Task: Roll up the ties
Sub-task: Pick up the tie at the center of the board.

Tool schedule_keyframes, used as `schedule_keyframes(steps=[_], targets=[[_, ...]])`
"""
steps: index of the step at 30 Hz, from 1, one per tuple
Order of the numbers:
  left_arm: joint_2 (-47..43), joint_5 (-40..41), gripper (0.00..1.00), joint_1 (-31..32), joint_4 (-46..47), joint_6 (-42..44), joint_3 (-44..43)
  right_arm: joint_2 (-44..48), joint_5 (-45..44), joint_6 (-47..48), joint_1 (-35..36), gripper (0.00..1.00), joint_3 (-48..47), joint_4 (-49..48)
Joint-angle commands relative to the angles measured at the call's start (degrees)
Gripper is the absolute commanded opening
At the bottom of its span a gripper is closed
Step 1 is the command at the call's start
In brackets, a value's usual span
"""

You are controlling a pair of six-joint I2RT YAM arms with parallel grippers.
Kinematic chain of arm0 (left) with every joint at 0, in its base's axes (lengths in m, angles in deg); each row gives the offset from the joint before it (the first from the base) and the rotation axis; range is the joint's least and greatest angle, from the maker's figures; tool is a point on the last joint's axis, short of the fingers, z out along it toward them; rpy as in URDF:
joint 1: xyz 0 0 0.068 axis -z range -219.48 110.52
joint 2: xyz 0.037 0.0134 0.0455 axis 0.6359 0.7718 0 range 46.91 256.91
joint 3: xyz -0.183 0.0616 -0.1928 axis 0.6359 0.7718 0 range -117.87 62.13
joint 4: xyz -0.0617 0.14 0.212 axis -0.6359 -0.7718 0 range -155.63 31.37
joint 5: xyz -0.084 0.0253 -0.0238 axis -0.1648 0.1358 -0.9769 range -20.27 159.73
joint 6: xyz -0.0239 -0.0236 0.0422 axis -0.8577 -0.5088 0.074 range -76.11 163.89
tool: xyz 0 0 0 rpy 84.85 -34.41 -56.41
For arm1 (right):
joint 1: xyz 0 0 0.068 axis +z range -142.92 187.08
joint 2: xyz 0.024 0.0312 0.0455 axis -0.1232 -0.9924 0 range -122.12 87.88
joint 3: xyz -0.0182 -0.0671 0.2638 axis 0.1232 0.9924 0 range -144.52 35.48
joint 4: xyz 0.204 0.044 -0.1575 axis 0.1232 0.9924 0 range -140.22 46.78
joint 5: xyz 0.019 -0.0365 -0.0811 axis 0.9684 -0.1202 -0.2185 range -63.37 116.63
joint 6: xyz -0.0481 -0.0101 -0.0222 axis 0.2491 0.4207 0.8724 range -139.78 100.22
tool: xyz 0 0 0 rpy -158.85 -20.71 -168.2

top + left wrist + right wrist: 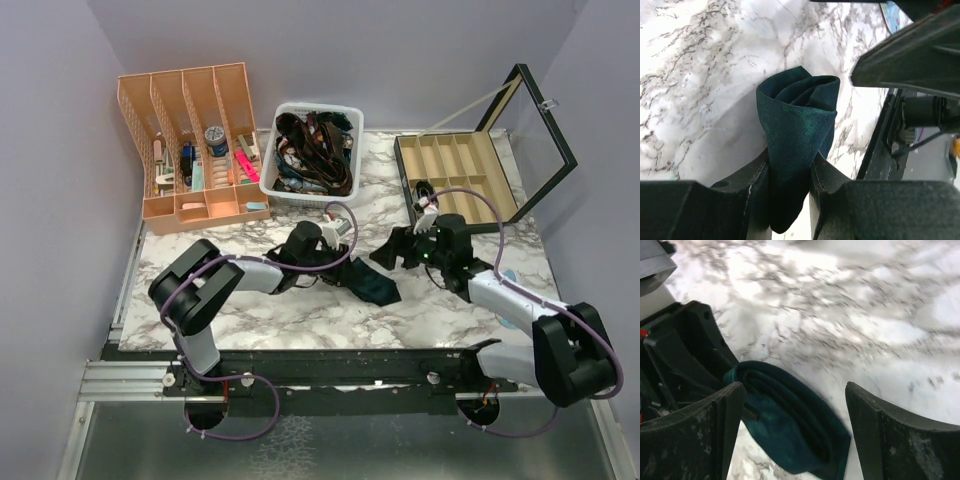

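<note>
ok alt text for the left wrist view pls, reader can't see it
The left gripper is shut on a loosely rolled dark teal tie, whose coiled end sticks out past the black fingers over the white marbled table. A dark blurred robot part fills the upper right corner.

The marble surface carries a peach organizer, a white basket (heaped with ties), an open-lidded compartment box, and a dark teal tie bunched near the middle.
</note>
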Motion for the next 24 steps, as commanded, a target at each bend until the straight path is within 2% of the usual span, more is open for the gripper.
schedule_keyframes(steps=[1, 4, 8, 11, 13, 18, 24], targets=[[-5.9, -5.3, 0.00, -0.9, 0.4, 10.4, 3.7, -4.7, 17.9, 6.6, 0.1, 0.88, 7.3, -28.4], [-9.0, -5.7, 0.00, -1.8, 0.4, 14.5, 6.4, -10.2, 24.1, 8.5, 0.1, 0.90, 10.0, -39.6], [-12.0, -6.2, 0.00, -2.9, 0.4, 17.1, 8.4, -19.9, 38.5, 8.4, 0.6, 0.90, 6.6, -43.8], [-11.8, -7.2, 0.00, -3.4, 0.3, 17.9, 8.2, -22.7, 40.8, 4.4, 0.8, 0.91, 7.7, -51.8], [-11.5, -7.8, 0.00, -3.6, 0.3, 17.9, 8.1, -22.7, 43.4, 6.0, 1.6, 0.91, 6.5, -48.5], [-11.8, -8.3, 0.00, -3.6, 0.3, 18.4, 8.0, -24.0, 42.6, 15.4, 5.1, 0.89, 1.1, -32.1], [-13.5, -8.6, 0.00, -3.6, 0.3, 18.4, 7.5, -24.9, 40.6, 19.9, 6.3, 0.86, -0.8, -25.8]])
